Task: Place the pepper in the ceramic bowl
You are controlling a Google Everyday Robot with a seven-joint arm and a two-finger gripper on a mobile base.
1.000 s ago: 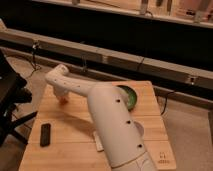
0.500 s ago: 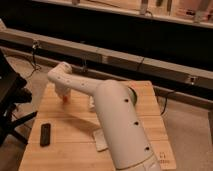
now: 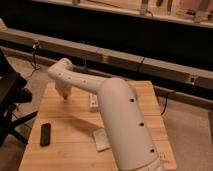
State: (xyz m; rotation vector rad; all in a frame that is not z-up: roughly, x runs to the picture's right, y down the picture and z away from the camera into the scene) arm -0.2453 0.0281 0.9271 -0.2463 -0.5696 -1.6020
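Observation:
My white arm reaches from the lower right across the wooden table (image 3: 65, 150) to its far left part. The gripper (image 3: 63, 91) sits at the arm's end, pointing down, mostly hidden by the wrist. A small orange-red pepper (image 3: 65, 96) shows between the gripper's fingers, a little above the table top. It is most likely held. The green ceramic bowl is hidden behind my arm's thick upper link.
A black remote-like bar (image 3: 45, 134) lies at the table's front left. A flat white piece (image 3: 101, 140) lies near the front middle. A small white object (image 3: 93, 101) stands beside my arm. A black chair (image 3: 10, 100) stands left of the table.
My arm's thick link has shifted slightly right, covering the green bowl that showed one second ago. The gripper and pepper have shifted slightly right.

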